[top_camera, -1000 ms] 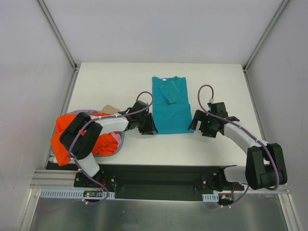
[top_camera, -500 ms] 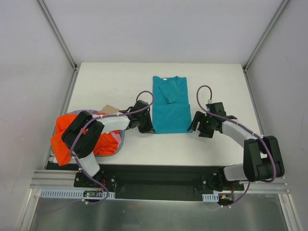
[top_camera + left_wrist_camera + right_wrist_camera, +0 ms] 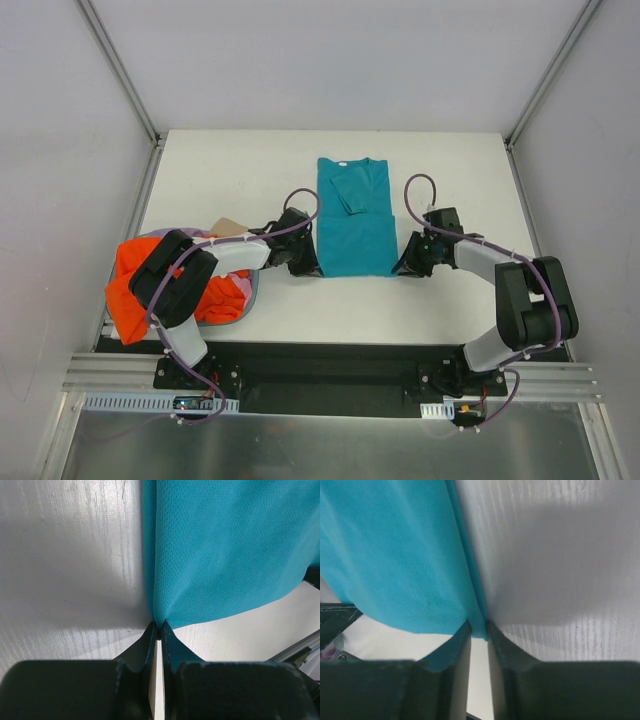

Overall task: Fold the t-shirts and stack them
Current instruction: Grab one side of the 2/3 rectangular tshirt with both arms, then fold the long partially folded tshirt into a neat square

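Teal t-shirt lies long-axis near-far (collar far); L gripper & R gripper each clamp a near hem corner.

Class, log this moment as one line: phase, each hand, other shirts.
phase: gripping near corners | left hand: shut on teal cloth t-shirt | right hand: shut on it | bright orange cloth shirt: heaped at left
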